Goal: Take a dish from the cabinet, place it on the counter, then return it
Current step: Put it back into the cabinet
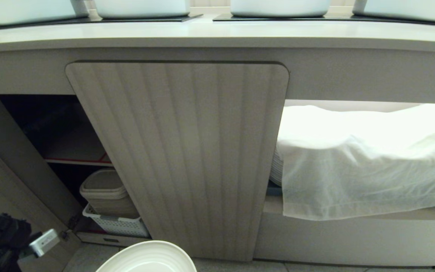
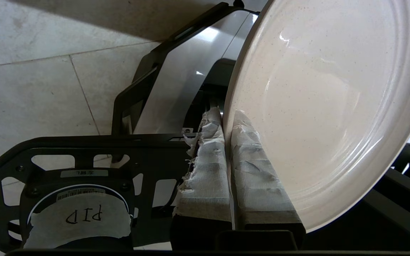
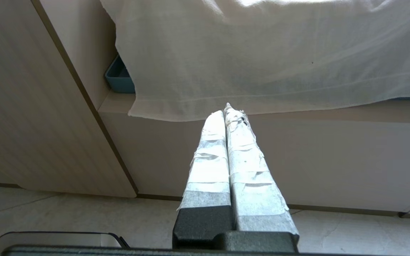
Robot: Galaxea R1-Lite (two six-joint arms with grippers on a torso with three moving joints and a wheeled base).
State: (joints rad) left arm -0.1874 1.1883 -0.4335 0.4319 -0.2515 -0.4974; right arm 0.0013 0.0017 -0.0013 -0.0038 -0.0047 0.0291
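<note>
- I've got the left gripper (image 2: 228, 124) clamped on the dish (image 2: 333, 99) rim, low in front of the open cabinet (image 1: 70, 151).
- Right gripper (image 3: 228, 113) pressed together, idle.
- Next, I reckon: lift it onto the counter (image 1: 217, 36).

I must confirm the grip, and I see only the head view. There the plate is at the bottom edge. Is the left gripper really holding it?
Observer: Yes. The left gripper is shut on the rim of the dish; its taped fingers pinch the edge.
Operator: And the right gripper?
Observer: The right gripper is shut and empty, pointing at the white cloth.
Operator: What is under that cloth?
Observer: A blue tray shows at its corner.
</note>
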